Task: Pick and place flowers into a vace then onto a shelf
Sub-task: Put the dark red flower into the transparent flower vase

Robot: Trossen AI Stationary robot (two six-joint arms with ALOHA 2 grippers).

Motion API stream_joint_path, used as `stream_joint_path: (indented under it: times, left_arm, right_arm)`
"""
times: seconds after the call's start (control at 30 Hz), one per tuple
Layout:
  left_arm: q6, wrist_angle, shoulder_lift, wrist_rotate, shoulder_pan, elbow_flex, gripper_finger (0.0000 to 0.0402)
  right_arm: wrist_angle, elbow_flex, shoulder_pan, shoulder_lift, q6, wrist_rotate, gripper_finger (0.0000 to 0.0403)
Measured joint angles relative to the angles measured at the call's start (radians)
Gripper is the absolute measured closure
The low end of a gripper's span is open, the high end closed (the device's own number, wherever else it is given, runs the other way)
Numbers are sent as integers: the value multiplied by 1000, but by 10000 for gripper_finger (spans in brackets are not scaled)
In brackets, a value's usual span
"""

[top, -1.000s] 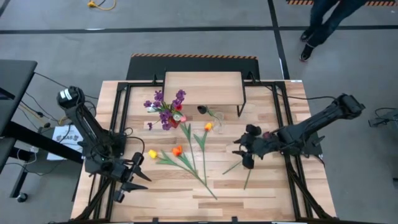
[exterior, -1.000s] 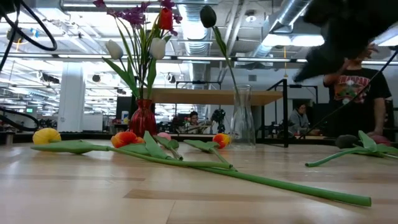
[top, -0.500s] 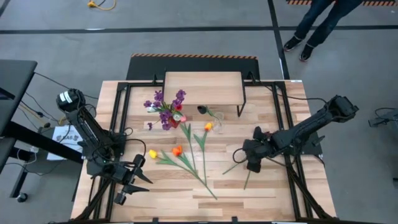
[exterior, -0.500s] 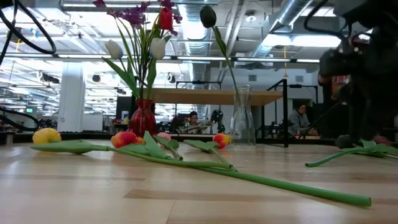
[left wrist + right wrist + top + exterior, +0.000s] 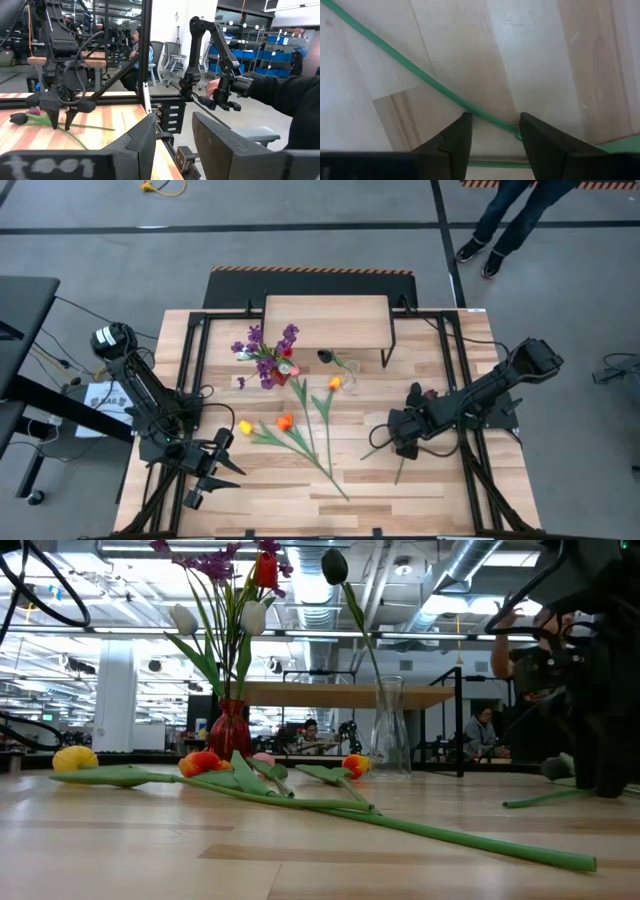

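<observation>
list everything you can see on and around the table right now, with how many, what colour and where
Shelf: one, light wood on black legs, far middle of the table.
Red vase: one, holding purple sprigs, white tulips and a red tulip, just in front of the shelf's left end.
Clear vase: one, holding one dark tulip, in front of the shelf's right half.
Loose tulips: yellow, orange and others, count unclear, flat on the table's middle.
Green stems: two, flat on the table's right side, under the right gripper.
Person: one, dark clothes, on the floor beyond the table.
Left gripper: near left corner, idle, jaws apart.
Right gripper: low over one green stem, jaws either side of it.
</observation>
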Motion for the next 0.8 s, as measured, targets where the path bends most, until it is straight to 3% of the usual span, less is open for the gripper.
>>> stream_joint_path:
  times: [0.27, 0.5, 0.8]
  left_arm:
    - [0, 0, 0, 0, 0, 0, 285]
    - [-3, 0, 0, 0, 0, 0, 285]
    - [-17, -1, 0, 0, 0, 0, 285]
  right_arm:
    - [8, -9, -4, -29, 0, 34, 287]
    - [2, -10, -15, -30, 24, 48, 393]
    - [-55, 73, -3, -27, 10, 35, 401]
